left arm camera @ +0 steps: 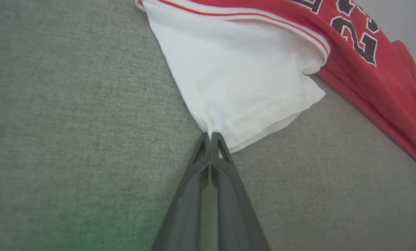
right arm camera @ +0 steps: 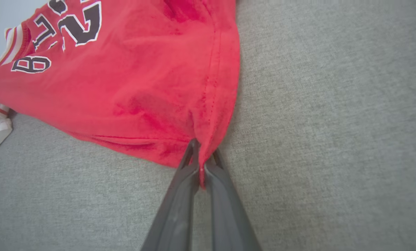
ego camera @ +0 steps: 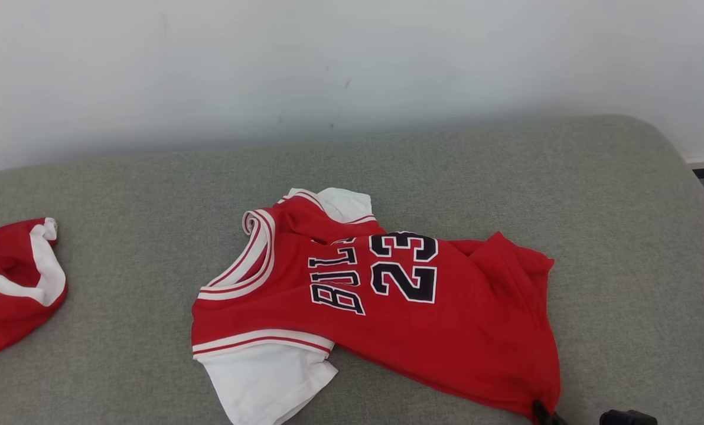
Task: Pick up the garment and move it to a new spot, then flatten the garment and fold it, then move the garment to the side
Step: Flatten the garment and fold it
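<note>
Two red-and-white garments lie on one grey cushion: a jersey in the middle toward the near edge, and a second garment at the left edge. The jersey has two white sleeves, a near sleeve and a far sleeve. Two end effectors grip it: the left end effector and the right end effector.

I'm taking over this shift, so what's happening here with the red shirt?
The robot holds the red number 23 jersey with both grippers as it lies rumpled on the grey cushioned surface. The left gripper is shut on a corner of the white sleeve; the right gripper is shut on the red hem. It is not yet flattened or folded. Another red and white cloth lies apart to the left.
</note>
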### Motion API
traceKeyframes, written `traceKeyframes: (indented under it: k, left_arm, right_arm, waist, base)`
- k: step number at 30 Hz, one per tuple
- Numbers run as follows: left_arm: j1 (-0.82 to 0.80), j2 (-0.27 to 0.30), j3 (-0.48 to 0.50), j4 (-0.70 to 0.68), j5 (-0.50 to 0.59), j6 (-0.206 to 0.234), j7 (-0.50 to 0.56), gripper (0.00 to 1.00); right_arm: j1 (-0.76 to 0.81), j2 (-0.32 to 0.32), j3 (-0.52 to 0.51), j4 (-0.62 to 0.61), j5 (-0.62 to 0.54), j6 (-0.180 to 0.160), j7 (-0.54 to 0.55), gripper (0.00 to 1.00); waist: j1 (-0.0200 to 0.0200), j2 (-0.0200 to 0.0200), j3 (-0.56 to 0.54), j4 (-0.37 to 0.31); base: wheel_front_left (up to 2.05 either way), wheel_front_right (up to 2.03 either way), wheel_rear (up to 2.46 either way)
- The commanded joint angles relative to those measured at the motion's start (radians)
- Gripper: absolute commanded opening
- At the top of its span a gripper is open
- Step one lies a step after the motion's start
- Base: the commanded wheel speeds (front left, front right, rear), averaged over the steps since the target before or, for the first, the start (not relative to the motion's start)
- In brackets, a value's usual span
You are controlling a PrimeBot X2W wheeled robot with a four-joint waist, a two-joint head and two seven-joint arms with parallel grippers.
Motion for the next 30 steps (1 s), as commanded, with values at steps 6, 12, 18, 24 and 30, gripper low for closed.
traceKeyframes:
  k: [6,12,18,24,30]
  left_arm:
    - [0.010,0.000,0.014,-0.069,-0.062,-0.003,-0.002,0.00]
    - [0.059,0.001,0.128,-0.238,-0.035,-0.003,-0.002,0.00]
    - [0.043,0.000,0.221,-0.404,0.014,-0.003,-0.002,0.00]
    - [-0.089,0.068,0.210,-0.485,0.043,-0.003,-0.002,0.00]
    - [-0.353,0.221,0.104,-0.458,0.039,-0.004,-0.002,0.00]
  right_arm:
    - [0.026,-0.019,0.005,-0.067,-0.011,-0.002,-0.016,0.00]
    - [0.047,-0.038,-0.007,-0.184,-0.017,-0.002,0.000,0.00]
    - [0.043,-0.051,-0.049,-0.327,-0.008,-0.002,0.054,0.00]
    - [-0.053,-0.084,-0.054,-0.454,0.000,-0.002,0.153,0.00]
    - [-0.272,-0.123,-0.032,-0.505,0.025,-0.002,0.243,0.00]
  waist:
    - [0.0000,0.0000,0.011,-0.006]
    - [0.0000,0.0000,0.025,-0.012]
    - [0.0000,0.0000,0.043,-0.007]
    - [0.0000,0.0000,0.069,-0.013]
    - [0.0000,0.0000,0.137,-0.025]
  base:
    - [0.00,0.00,0.00]
    - [0.00,0.00,0.00]
    - [0.00,0.00,0.00]
    - [0.00,0.00,0.00]
    - [0.00,0.00,0.00]
